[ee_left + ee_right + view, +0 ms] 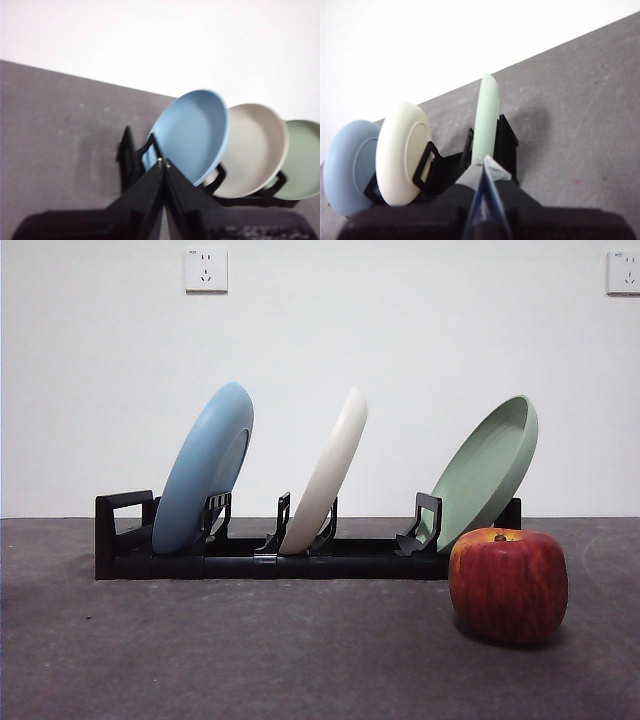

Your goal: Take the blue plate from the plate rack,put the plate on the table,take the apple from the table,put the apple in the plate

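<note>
Left hand (pixel 164 164) narrow, jaw tips touching, holding nothing; blue plate (pixel 192 134) just beyond its tips, leaning in the end slot of the plate rack (pixel 131 156). Right hand (pixel 485 165) also pinched closed and empty, pale green plate (pixel 485 117) edge-on just past its tips, cream-white plate (pixel 402 150) next along. Apple (pixel 508 584) on the tabletop (pixel 250 650) by the rack's green-plate end, neither hand near it

The front view looks level and close at the plate rack (pixel 270 555) from table (pixel 200 660) height. Both wrist views look down on the rack's opposite ends, sharing its three plates.
</note>
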You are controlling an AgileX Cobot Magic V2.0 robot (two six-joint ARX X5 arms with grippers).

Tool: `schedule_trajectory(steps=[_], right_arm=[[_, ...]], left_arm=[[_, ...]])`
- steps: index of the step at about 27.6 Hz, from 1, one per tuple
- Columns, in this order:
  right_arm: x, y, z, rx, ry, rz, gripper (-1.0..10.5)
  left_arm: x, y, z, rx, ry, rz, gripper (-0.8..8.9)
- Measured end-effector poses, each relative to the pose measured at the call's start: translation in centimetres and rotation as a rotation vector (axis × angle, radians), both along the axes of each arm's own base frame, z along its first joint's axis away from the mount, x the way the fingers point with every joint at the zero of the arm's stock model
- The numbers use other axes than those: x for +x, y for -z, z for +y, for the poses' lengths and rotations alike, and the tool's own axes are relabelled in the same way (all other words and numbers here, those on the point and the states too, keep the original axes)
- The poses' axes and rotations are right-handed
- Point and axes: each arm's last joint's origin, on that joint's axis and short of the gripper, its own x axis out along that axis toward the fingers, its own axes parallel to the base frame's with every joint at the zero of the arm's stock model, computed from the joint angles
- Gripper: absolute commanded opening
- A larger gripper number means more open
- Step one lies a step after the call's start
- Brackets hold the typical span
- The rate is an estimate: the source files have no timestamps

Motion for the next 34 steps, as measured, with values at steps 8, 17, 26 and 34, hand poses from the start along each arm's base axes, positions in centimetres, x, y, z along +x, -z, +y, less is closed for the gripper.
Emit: schedule_trajectory(steps=[8, 17, 26, 34], right_arm=[[1.9, -6.8, 0.2, -0.158, -0.035, 0.117, -0.1], [5.2, -9.9, 0.8, -0.283, -0.186, 0.284, 0.3], [8.0, -8.4, 1.4, -0.273, -0.295, 0.388, 5.0], [8.0, -8.4, 1.4, -0.269, -0.293, 0.388, 5.0]], left_arm=[[1.4, -6.2, -0.3, 0.018, 0.171, -0.017, -0.06], [4.7, -8.9, -0.5, -0.036, 0.362, 0.196, 1.39], [8.2, -7.3, -1.3, -0.059, 0.434, 0.339, 3.77], [16.1, -10.8, -4.9, 0.039, 0.507, 0.360, 3.77]])
